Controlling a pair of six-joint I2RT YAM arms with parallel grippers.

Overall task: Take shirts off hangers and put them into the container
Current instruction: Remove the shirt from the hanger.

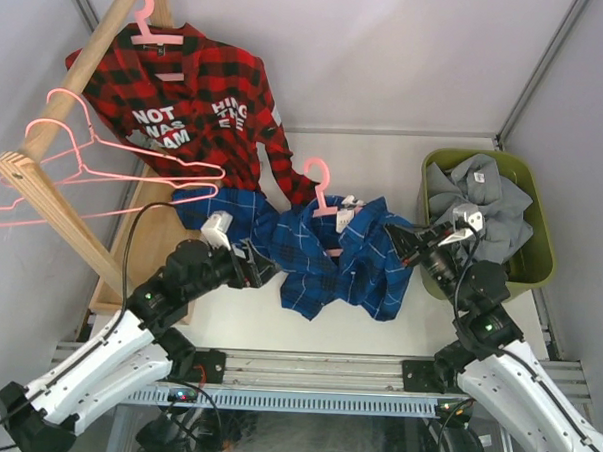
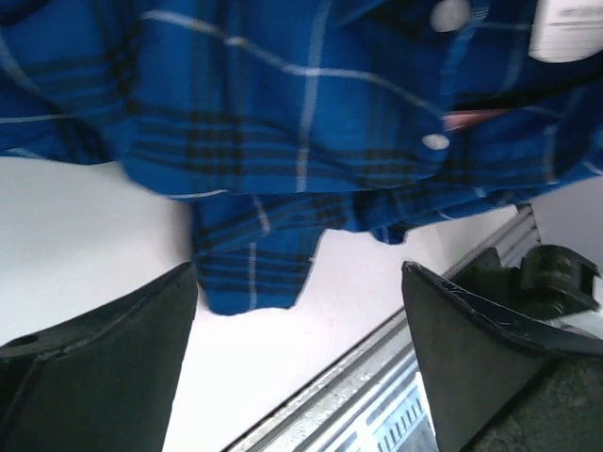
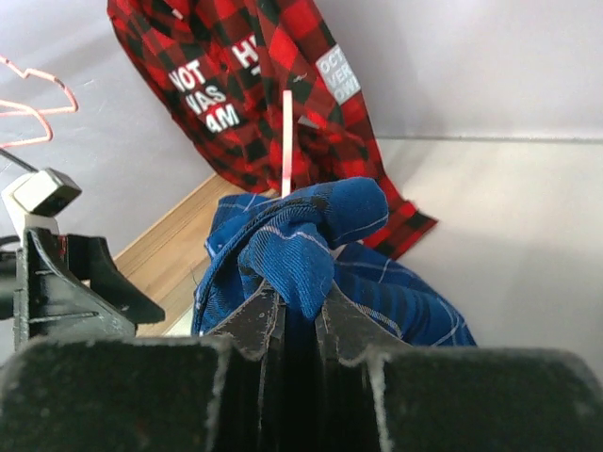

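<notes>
Top view: three shirts counted. The blue plaid shirt [image 1: 340, 263] lies crumpled just left of container [image 1: 532, 264], long axis left-right, its pink hanger [image 1: 319, 179] hook toward the far side. The red plaid shirt [image 1: 202, 102] hangs far left of container, collar up. The grey shirt [image 1: 483, 199] sits inside container. At least two empty hangers [image 1: 73, 148] far left.
Left wrist: left gripper [image 2: 300, 273] jaws wide apart, nothing between.
Right wrist: right gripper [image 3: 300, 306] jaws clamped on blue plaid shirt fold.

White worktop [image 1: 247, 329], three loads
Crumpled blue plaid shirt [image 1: 340, 258] mid-surface; olive-green container [image 1: 536, 264] at far right; wooden base board [image 1: 156, 235] along left edge
</notes>
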